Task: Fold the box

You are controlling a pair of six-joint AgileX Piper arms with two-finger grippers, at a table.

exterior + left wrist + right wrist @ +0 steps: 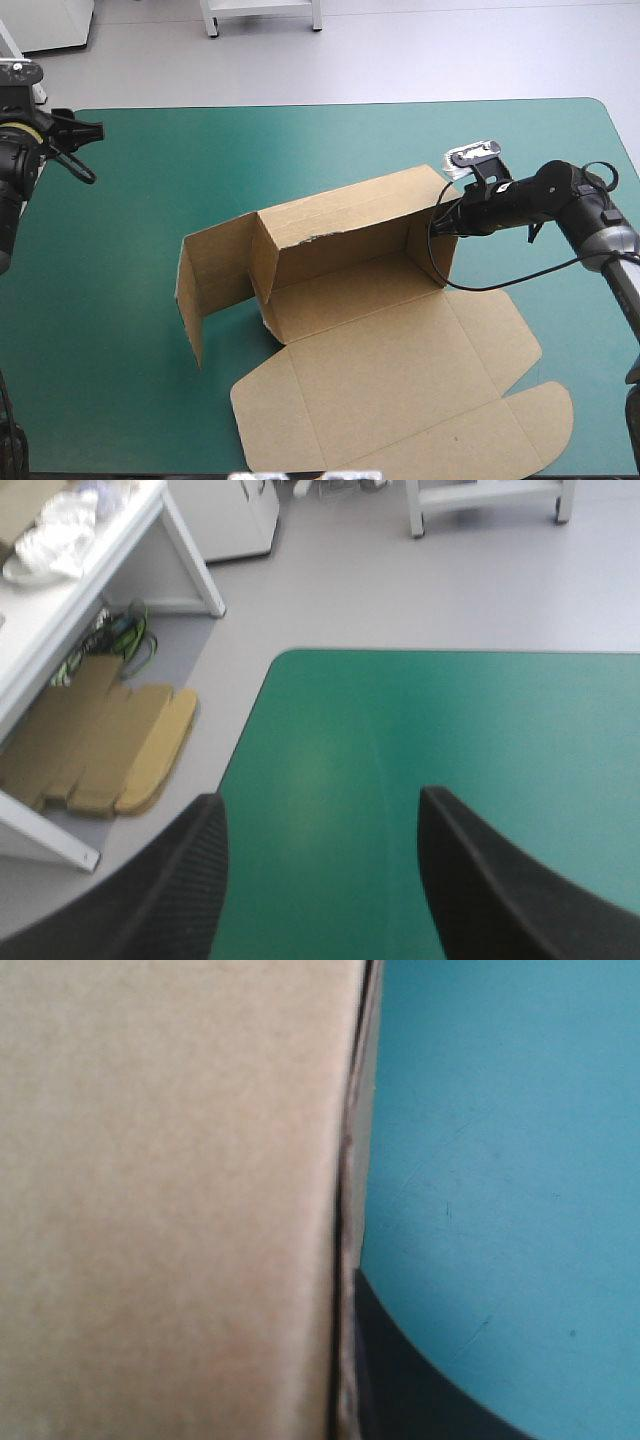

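The right arm (560, 200) is matte black and rounded at the wrist, with a silver-grey tubular forearm behind it. The left arm (15, 160) is black too, with a pale yellowish ring. Its fingers (150, 900) are broad, black, smoothly curved fins.

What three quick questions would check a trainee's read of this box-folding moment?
1. Fill in: the lid of the box lies ___ on the teal-green cover.
2. True or false: the left gripper is shut on the box.
3. The right gripper grips: A) the lid, B) the raised right wall, C) the left flap.

Key: 1 flat. 2 false; it is open, away from the box. 3 B.
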